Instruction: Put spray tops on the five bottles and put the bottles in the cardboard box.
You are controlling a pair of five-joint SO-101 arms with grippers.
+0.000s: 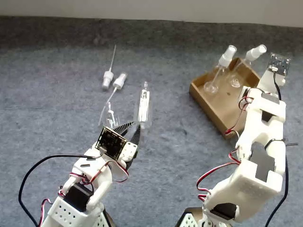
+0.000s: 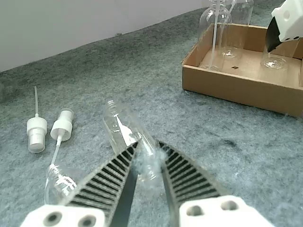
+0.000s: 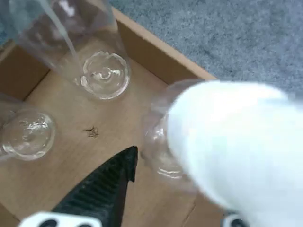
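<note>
Left wrist view, centre frame: left pincer is shut, empty, near a bare bottle lying on the table; spray tops lie at left. Next, likely: fit a top, then box it.

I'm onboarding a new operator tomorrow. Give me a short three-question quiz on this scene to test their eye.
1. How many loose spray tops lie on the grey carpet?
2. True or false: no bottle standing in the cardboard box wears a spray top.
3. The left gripper is shut on: A) a spray top, B) nothing, C) the box's wall.
Key: 1, two. 2, false: three capped bottles stand there. 3, B.
</note>
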